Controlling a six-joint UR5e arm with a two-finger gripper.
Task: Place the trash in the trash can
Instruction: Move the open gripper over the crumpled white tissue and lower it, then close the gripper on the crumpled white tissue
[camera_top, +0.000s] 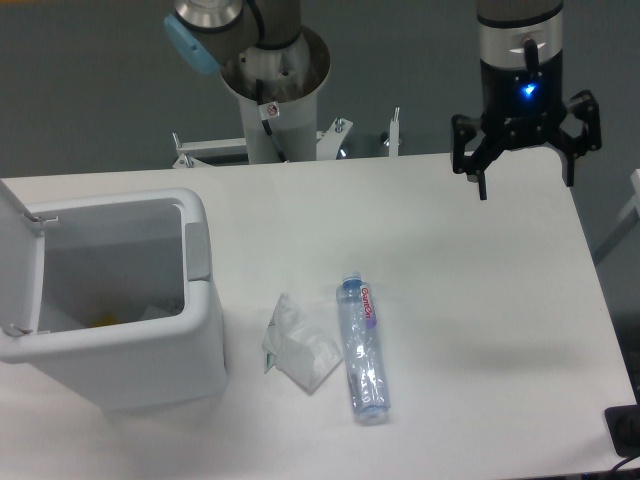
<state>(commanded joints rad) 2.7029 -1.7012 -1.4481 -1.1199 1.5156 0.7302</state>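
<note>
Camera view showed your pincer (524, 168) hanging open and empty above the far right part of the desk (470, 300). You had the bottle (363, 349) lying flat near the desk's front middle, well apart from the pincer, down and to its left in the frame. Just beside the bottle's left side lay the bag (297, 345), touching or nearly so. Farther left stood the bin (120, 300), its lid (18, 255) flipped up.

Bag (298, 345) lies between trash can (205, 330) at left and bottle (362, 348) at right
</note>
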